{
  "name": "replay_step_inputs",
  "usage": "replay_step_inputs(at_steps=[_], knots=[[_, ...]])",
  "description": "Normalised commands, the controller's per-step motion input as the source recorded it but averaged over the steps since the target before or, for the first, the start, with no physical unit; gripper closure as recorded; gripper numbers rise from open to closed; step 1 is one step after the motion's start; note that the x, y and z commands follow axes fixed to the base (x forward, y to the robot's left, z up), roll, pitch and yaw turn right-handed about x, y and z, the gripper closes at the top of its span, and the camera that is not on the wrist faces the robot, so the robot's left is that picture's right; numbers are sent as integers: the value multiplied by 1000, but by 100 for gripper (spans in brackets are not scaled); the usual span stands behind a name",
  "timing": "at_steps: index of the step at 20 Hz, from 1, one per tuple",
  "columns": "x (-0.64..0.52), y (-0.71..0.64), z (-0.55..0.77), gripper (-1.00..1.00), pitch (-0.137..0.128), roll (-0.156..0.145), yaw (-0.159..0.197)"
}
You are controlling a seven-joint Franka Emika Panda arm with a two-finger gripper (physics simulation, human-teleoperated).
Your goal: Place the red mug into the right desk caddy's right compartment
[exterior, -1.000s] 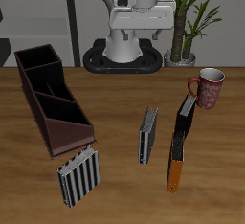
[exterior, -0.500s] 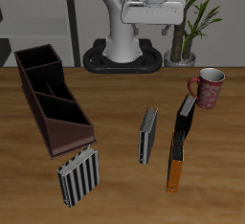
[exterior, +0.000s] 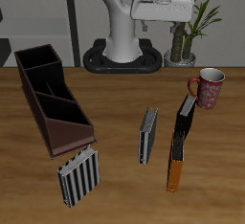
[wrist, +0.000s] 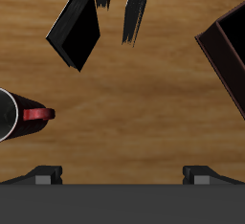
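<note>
**Inspector:** Position of the red mug (exterior: 208,87)?

**Assistant:** Upright on the counter (exterior: 120,99), handle turned toward the right desk caddy (exterior: 50,96), which lies well apart across the counter. A black book lies just beside the mug, nearer the front edge.

**Inspector:** The right compartment (exterior: 39,58)?

**Assistant:** At the caddy's far end, nothing in it.

**Inspector:** The claw (exterior: 165,6)?

**Assistant:** Raised high, back near the robot's base and the potted plant (exterior: 187,17), touching nothing. Its fingers (wrist: 46,175) sit wide apart in the wrist view, so released, though only their bases show.

**Inspector:** Other items?

**Assistant:** A grey striped book (exterior: 77,176) and a second dark book (exterior: 147,135).
</note>
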Motion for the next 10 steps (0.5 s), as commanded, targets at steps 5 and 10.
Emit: replay_step_inputs(at_steps=[5,10], knots=[[-13,404,34,-100,12,-1,-57],[25,333,-70,-100,39,-22,-36]])
